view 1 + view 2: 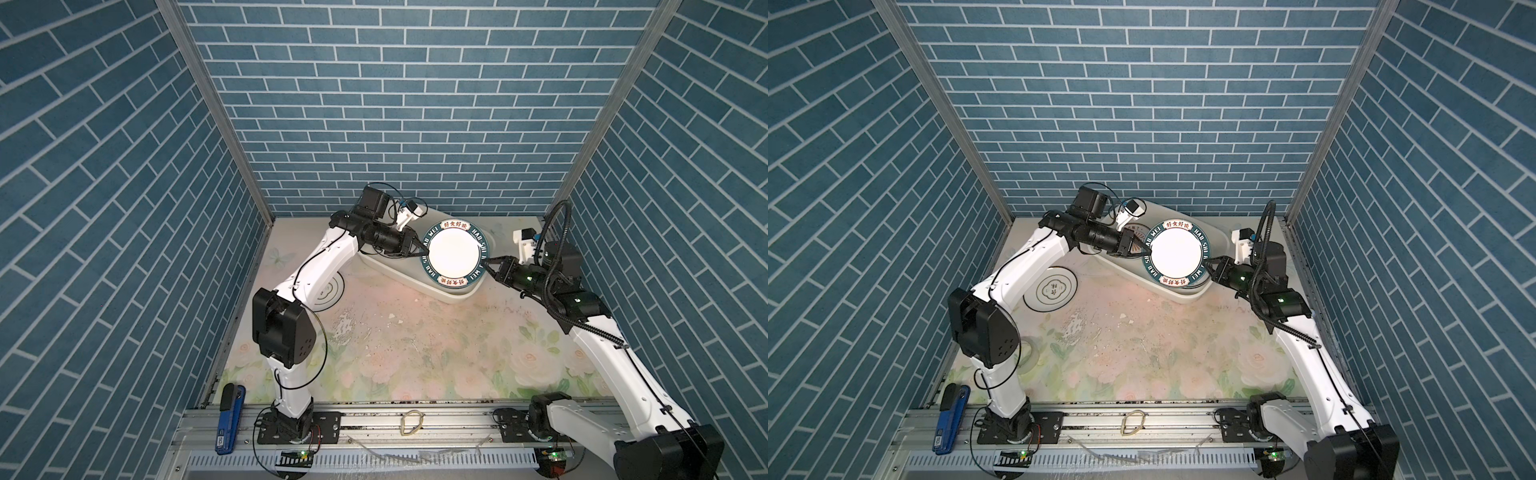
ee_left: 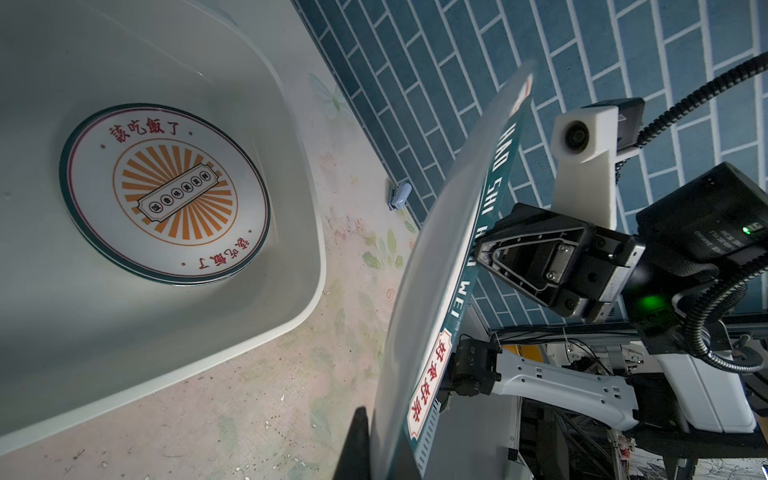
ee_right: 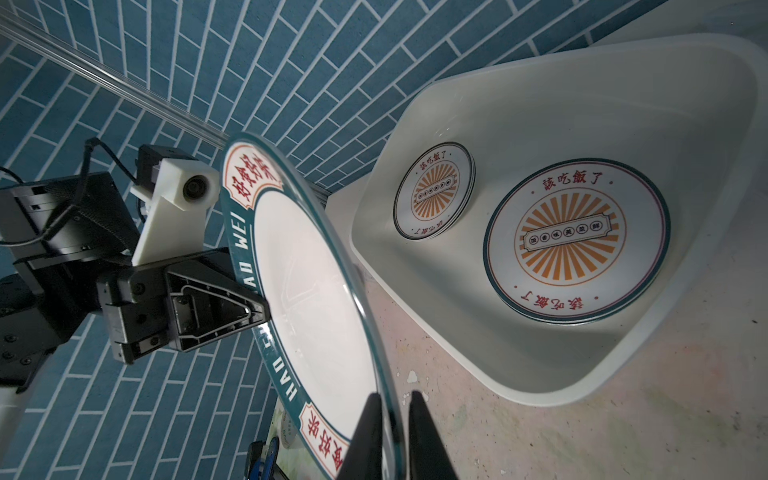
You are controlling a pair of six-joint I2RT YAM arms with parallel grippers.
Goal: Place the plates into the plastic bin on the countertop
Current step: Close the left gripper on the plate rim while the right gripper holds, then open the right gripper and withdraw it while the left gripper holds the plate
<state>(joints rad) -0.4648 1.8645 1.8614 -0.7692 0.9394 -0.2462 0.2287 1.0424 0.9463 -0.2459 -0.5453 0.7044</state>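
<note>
Nearest the lens in both top views, a metal rail (image 1: 457,424) runs along the countertop's (image 1: 395,340) near edge. A blue-handled tool (image 1: 228,417) lies at its left end and a rubber band (image 1: 411,422) near its middle.

Toward the far edge, right of centre, the plastic bin (image 1: 457,300) sits askew. Over its right half a green-rimmed plate (image 1: 456,254) hangs face up between the two arms. The left gripper (image 1: 423,251) is on its left rim and the right gripper (image 1: 487,262) on its right rim.

From above, this plate covers much of the bin's right half. The right wrist view looks past it: two lots of sunburst plates (image 3: 575,249) lie flat on the bottom, one toward each end, apart from each other. The left wrist view takes in only one of them.

The right wrist view also settles the grips. The left gripper is clamped tight on the green band, its tip over the lettering. The right gripper's fingers (image 3: 368,436) straddle the opposite rim, slightly parted. One lies against the plate's face, and a sliver of countertop shows between the second finger and the edge.

In a top view an emblem plate (image 1: 1051,289) lies flat by the countertop's left edge, well apart from both grippers. A translucent tape roll (image 1: 1030,353) sits nearer the rail, half behind the left arm's elbow. The left wrist view shows neither.
</note>
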